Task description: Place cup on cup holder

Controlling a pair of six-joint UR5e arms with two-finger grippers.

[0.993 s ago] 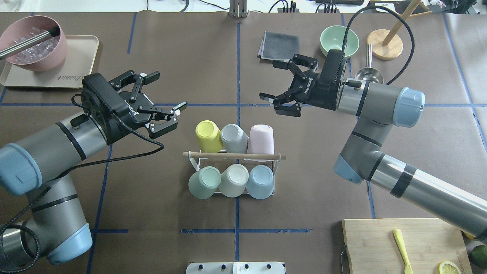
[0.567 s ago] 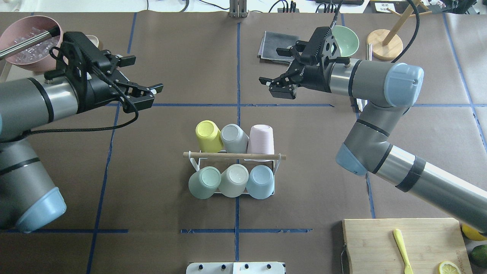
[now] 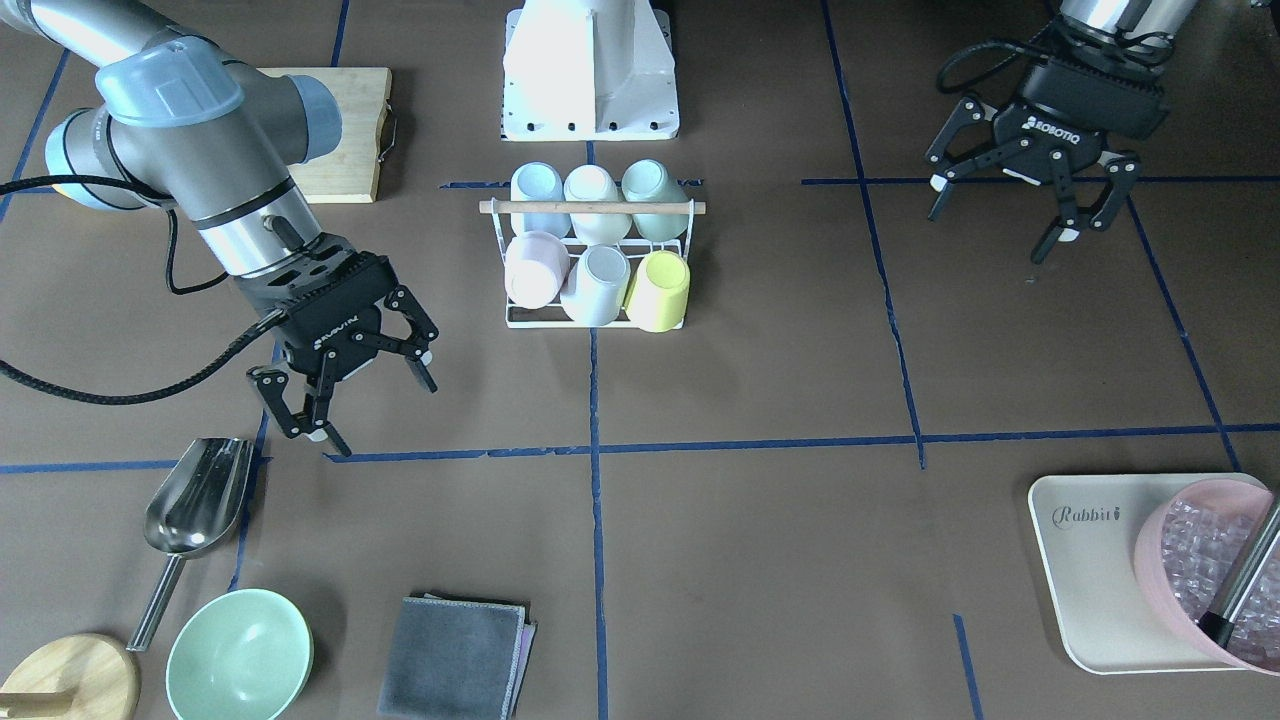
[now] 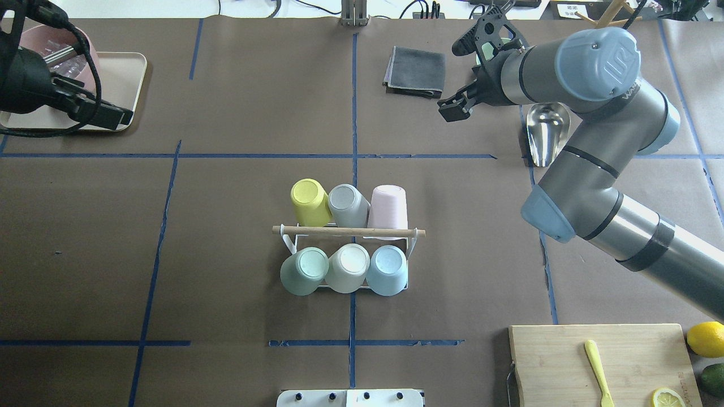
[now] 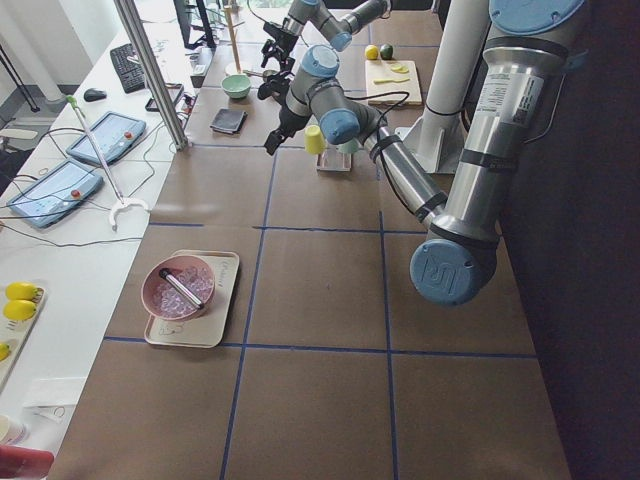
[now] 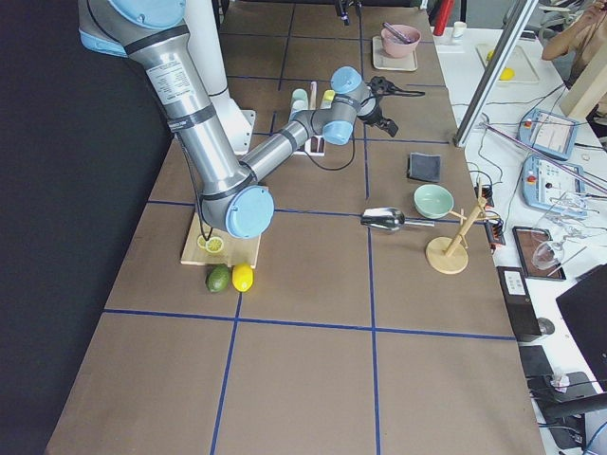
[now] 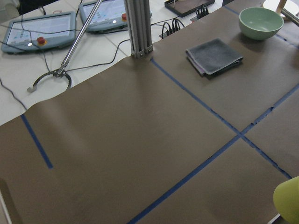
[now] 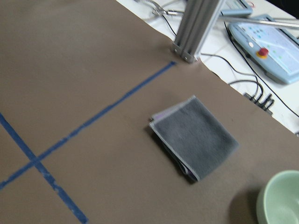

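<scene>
The cup holder [image 4: 348,230], a white wire rack with a wooden rod on top, stands mid-table and carries several upturned cups. A yellow cup [image 4: 309,200], a grey one and a pink one sit in the far row, and green, white and blue ones in the near row. The rack also shows in the front view [image 3: 592,207]. My left gripper [image 3: 1000,225] is open and empty, raised well off to the rack's left. My right gripper [image 3: 378,410] is open and empty, raised to the rack's far right. The yellow cup's edge shows in the left wrist view [image 7: 287,200].
A pink bowl of ice [image 3: 1215,565] sits on a beige tray [image 3: 1085,560] at the far left. A grey cloth [image 4: 416,70], a green bowl [image 3: 238,655], a metal scoop [image 4: 544,133] and a wooden stand [image 3: 65,680] lie at the far right. A cutting board [image 4: 565,362] is at the near right.
Both arms have swung away from the rack, the left toward the tray, the right toward the cloth. Both grippers stay open. The cups have not moved.
</scene>
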